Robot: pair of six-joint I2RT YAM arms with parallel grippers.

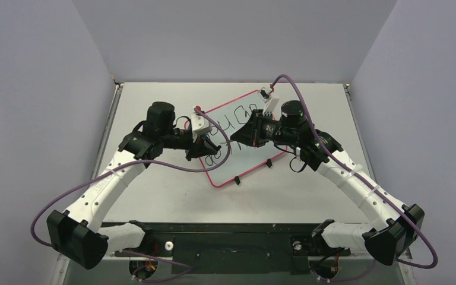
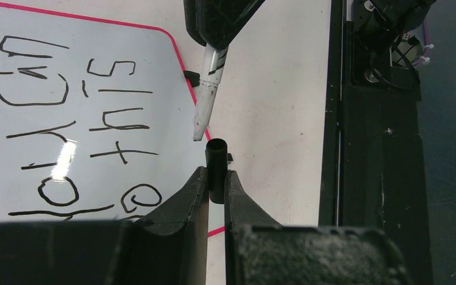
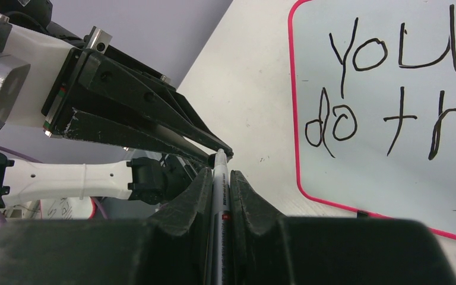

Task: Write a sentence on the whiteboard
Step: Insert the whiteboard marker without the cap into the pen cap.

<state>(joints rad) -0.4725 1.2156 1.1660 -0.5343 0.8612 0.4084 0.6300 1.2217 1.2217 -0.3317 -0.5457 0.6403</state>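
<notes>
Nearest to the arm bases, the counter (image 1: 172, 196) lies bare between the black base rail (image 1: 231, 237) and the whiteboard (image 2: 154, 56), so both arms have free room on this side. Over the board, the left gripper (image 2: 215, 178) is closed narrow on a black marker cap (image 2: 215, 155), whose open mouth points away from it. Opposite, the right gripper (image 3: 221, 178) is clamped on the marker (image 2: 209, 101). The marker tip stands just beside the mouth of the cap, not yet inside, and a little to one side.

The sentence (image 3: 392, 89) looks complete, "YOU CAN" over "do this". I judge that the writing is done and the step in hand is to put the cap back. The next move calls for bringing the tip in line with the cap, then pushing the two straight together.

In the left wrist view the meeting point lies over the red rim, near a small black clip (image 2: 190, 75), so the arms should stay high enough not to touch them. Farther away, the board lies turned at an angle on the middle of the counter, its far corner close to the grey back wall.
</notes>
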